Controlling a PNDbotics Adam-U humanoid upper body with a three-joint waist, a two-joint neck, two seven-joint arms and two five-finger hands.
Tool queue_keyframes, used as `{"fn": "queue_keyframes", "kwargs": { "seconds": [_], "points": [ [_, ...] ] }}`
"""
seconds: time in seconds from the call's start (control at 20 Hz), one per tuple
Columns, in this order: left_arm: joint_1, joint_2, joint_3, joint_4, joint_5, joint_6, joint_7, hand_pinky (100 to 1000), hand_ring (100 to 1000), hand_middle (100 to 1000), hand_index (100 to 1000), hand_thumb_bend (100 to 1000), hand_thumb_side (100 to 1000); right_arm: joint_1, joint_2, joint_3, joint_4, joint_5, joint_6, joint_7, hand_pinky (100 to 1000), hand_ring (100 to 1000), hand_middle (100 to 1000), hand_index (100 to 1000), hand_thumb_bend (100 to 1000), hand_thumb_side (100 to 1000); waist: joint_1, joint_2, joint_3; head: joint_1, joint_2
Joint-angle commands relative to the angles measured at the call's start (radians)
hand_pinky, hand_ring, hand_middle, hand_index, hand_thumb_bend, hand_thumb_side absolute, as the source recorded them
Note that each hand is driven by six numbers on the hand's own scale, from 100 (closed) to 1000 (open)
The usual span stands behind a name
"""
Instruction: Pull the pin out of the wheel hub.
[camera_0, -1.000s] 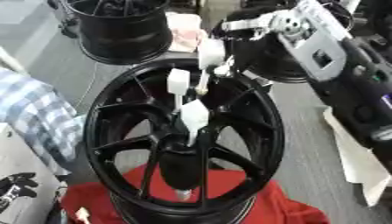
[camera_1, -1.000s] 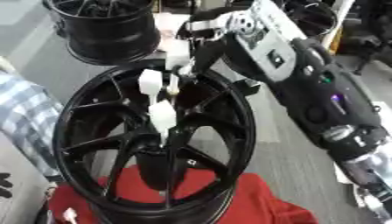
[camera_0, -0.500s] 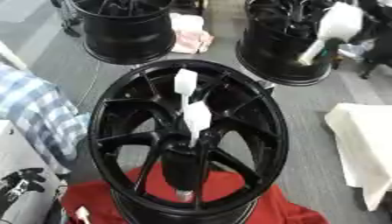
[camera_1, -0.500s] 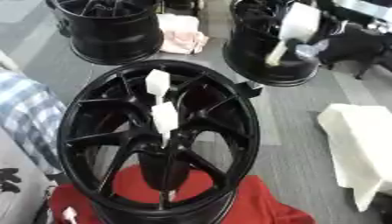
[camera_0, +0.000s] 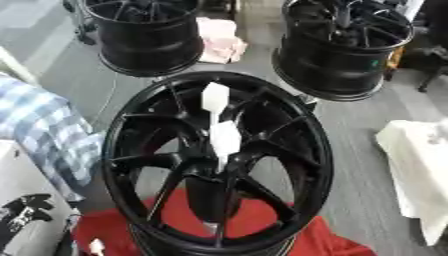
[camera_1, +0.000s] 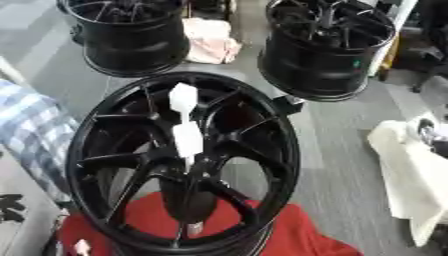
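Note:
A black spoked wheel (camera_0: 131, 165) stands tilted in the middle, on a red cloth (camera_0: 271, 225). A white pin (camera_0: 223, 137) sticks up out of its hub (camera_0: 214, 167), with a second white block-headed pin behind it. Neither hand touches the pin or the wheel. My left hand (camera_0: 24, 215) rests open at the lower left corner, fingers level, away from the wheel. Part of my right hand shows at the right edge, over the white cloth.
Two more black wheels stand behind, one at the back left (camera_0: 144, 30) and one at the back right (camera_0: 346, 47), with a pink rag (camera_0: 219, 42) between them. A white cloth (camera_0: 420, 165) lies at the right. Blue checked fabric (camera_0: 39, 130) fills the left edge.
One second ago my right arm reached over the wheel's far rim. It swung up to the right alongside a long white thing and has nearly left the view. The pin still stands in the hub.

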Motion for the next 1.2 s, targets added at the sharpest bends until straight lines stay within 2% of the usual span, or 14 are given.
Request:
{"fn": "queue_keyframes", "kwargs": {
  "seconds": [0.05,0.3,0.4,0.55,0.6,0.65,0.7,0.95,1.2],
  "points": [
    [-0.012,0.031,0.006,-0.015,0.005,-0.005,0.004,773,579,604,799,100,691,-0.011,0.029,0.017,0.012,-0.043,-0.053,-0.111,741,754,758,886,118,540,0.003,-0.006,0.001,0.003,-0.010],
    [-0.016,0.028,0.003,-0.014,0.006,-0.007,0.000,773,579,603,799,100,691,-0.052,0.109,0.128,-0.030,-0.027,-0.126,-0.122,708,684,695,858,100,520,0.008,-0.004,0.003,-0.002,-0.010],
    [-0.017,0.026,0.002,-0.014,0.007,-0.008,-0.002,773,578,603,799,100,690,-0.068,0.147,0.178,-0.026,-0.038,-0.165,-0.123,704,676,689,855,100,518,0.011,-0.002,0.005,-0.003,-0.010],
    [-0.020,0.023,0.001,-0.012,0.009,-0.010,-0.002,773,578,603,798,100,690,-0.088,0.202,0.218,0.000,-0.049,-0.228,-0.151,695,653,661,839,100,513,0.015,0.002,0.005,-0.008,-0.013],
    [-0.021,0.022,0.000,-0.011,0.010,-0.010,-0.003,773,578,603,798,100,690,-0.091,0.210,0.228,0.018,-0.055,-0.245,-0.163,693,647,654,832,100,516,0.016,0.003,0.005,-0.010,-0.014],
    [-0.022,0.022,0.000,-0.010,0.010,-0.010,-0.003,773,578,603,798,100,683,-0.092,0.214,0.235,0.036,-0.060,-0.258,-0.174,692,643,650,830,100,425,0.017,0.004,0.004,-0.012,-0.016],
    [-0.023,0.022,-0.001,-0.010,0.010,-0.011,-0.003,773,578,603,798,100,690,-0.091,0.215,0.240,0.054,-0.067,-0.266,-0.182,691,641,647,828,100,514,0.018,0.006,0.003,-0.012,-0.018],
    [-0.020,0.023,0.000,-0.006,0.012,-0.021,0.001,772,578,603,798,100,688,-0.088,0.218,0.248,0.113,-0.095,-0.308,-0.218,688,635,638,817,100,516,0.023,0.011,0.001,-0.012,-0.020],
    [-0.019,0.021,-0.002,0.001,0.012,-0.025,0.005,772,578,603,797,100,688,-0.085,0.221,0.242,0.124,-0.095,-0.326,-0.234,688,634,637,815,100,519,0.028,0.010,-0.001,-0.022,-0.020]
  ]
}}
